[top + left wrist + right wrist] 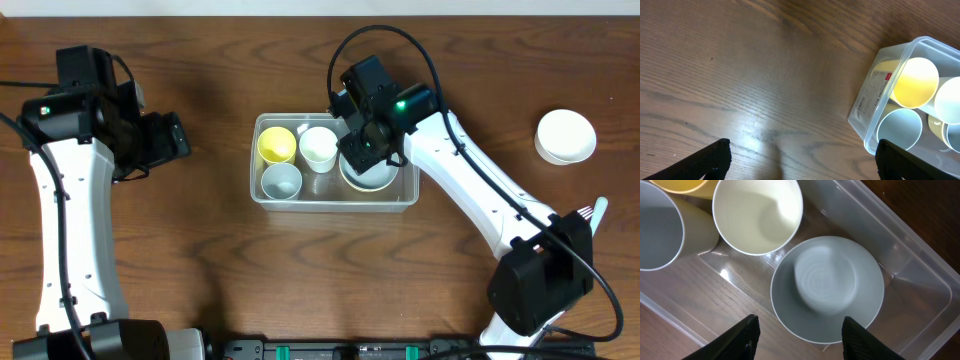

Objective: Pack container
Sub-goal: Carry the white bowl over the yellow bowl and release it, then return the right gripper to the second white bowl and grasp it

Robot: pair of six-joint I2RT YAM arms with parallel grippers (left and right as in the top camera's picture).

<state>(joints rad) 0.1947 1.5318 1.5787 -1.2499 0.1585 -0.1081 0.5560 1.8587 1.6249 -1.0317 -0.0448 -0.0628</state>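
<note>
**Surface** [200, 250]: dark wood grain; carries everything below.

**Container** [330, 203]: clear rectangular bin, mid-surface, part filled.

**Right gripper** [800, 340]: hangs over the container's right half. Jaws part open, one on each side of the near rim of the grey-white bowl. They pinch nothing, and no contact with the bowl shows.

**Left gripper** [800, 165]: well apart from the container, off its left end and over bare wood. Jaws spread, empty.

**Grey-white bowl** [827, 287]: flat on the container floor, right half, just beside the white cup.

**White bowl** [565, 136]: outside the container, well off its right end, unpacked.

**Cups, three, upright inside the container:**
- yellow cup [277, 145], far left corner
- white cup [318, 147], far middle
- pale blue-grey cup [281, 181], near left corner

**Small pale utensil** [598, 210]: off the container's right end; too small to identify.

**Step, as judged:** the grey-white bowl is placed and the right gripper looks to be at release.

**Next move, as judged:** lift straight up clear of the container wall and the white cup. Then travel right to the white bowl, which would probably nest in the bowl already packed.
</note>
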